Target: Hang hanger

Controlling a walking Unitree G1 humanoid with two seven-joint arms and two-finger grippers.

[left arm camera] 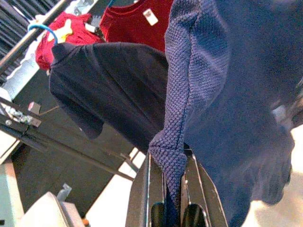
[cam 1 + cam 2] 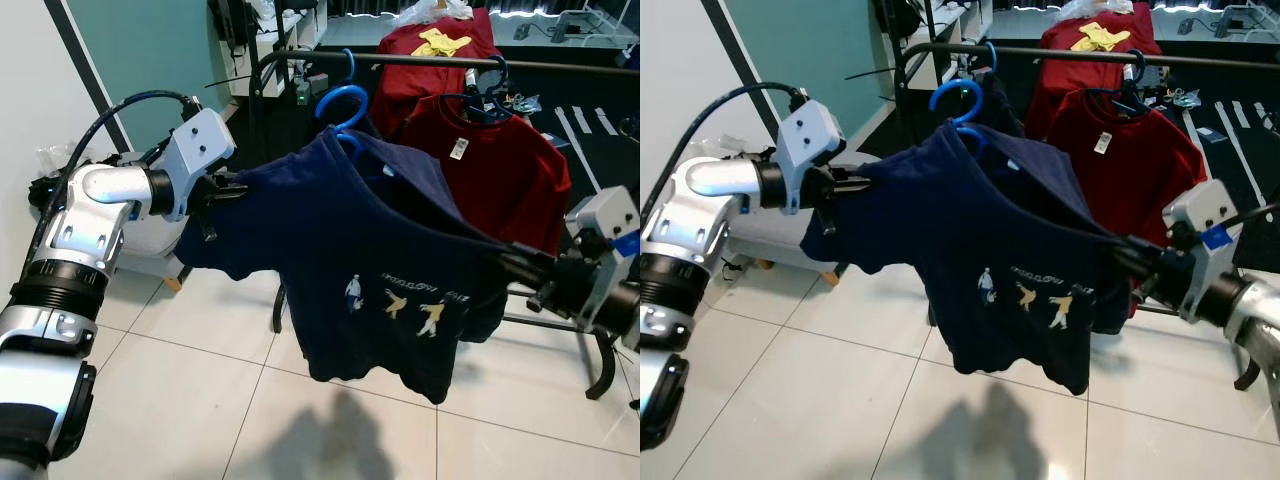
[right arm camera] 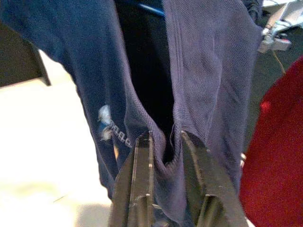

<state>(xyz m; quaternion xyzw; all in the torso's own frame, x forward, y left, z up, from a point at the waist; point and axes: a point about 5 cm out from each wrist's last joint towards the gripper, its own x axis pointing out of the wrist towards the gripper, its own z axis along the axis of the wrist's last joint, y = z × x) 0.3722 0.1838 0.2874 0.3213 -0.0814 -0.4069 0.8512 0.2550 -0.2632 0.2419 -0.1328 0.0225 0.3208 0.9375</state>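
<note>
A navy T-shirt [image 2: 400, 270] with a small printed row of figures hangs stretched between my two arms on a blue hanger [image 2: 340, 108], whose hook rises near the black clothes rail [image 2: 470, 62]. Whether the hook rests on the rail I cannot tell. My left gripper [image 2: 222, 192] is shut on the shirt's left shoulder; the wrist view shows the cloth [image 1: 177, 156] pinched between its fingers [image 1: 147, 189]. My right gripper [image 2: 520, 265] is shut on the shirt's right side, with fabric [image 3: 165, 165] bunched between its fingers [image 3: 142, 184].
A red sweatshirt [image 2: 490, 160] hangs on the same rail behind the navy shirt, and another red garment with a yellow print [image 2: 440, 45] lies further back. The rack's black legs [image 2: 600, 370] stand on the white tiled floor [image 2: 200, 400]. A teal wall [image 2: 140, 50] is at left.
</note>
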